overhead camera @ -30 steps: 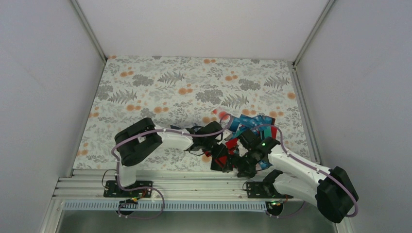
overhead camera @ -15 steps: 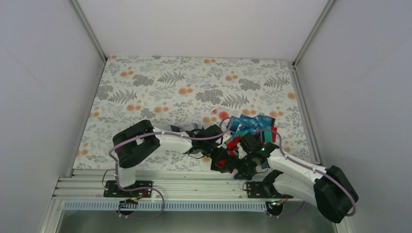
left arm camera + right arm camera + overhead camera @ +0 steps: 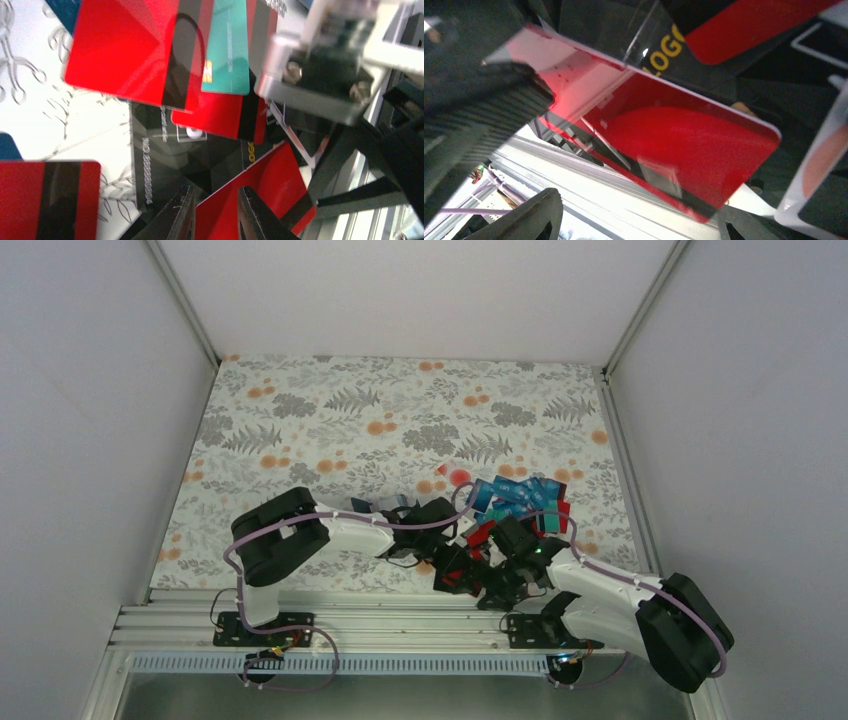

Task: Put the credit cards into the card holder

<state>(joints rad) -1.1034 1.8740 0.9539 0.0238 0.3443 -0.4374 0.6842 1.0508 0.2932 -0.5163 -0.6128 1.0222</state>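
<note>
The credit cards [image 3: 520,498] lie in a red, blue and teal pile right of centre. In the left wrist view red cards [image 3: 125,50], a teal card [image 3: 227,50] and a black piece [image 3: 165,160] overlap. My left gripper [image 3: 455,565] [image 3: 216,212] is closed narrowly on the corner of one red card [image 3: 260,190], which is raised near the front edge. My right gripper [image 3: 495,585] [image 3: 639,225] is wide open just under that red card [image 3: 684,145], not touching it. A small blue-grey rectangle [image 3: 385,505] lies beyond my left forearm; the black piece marked LOGO under my grippers looks like the card holder.
The metal rail [image 3: 400,615] runs along the table's front edge, right below both grippers, and shows in the right wrist view [image 3: 589,170]. A black card holder marked LOGO [image 3: 664,55] lies under the red card. White walls close in the flowered table [image 3: 300,420].
My left gripper has shifted slightly toward the front edge, uncovering more of the blue-grey rectangle behind its forearm. My right arm has moved down closer to the table. The red card stays held.
</note>
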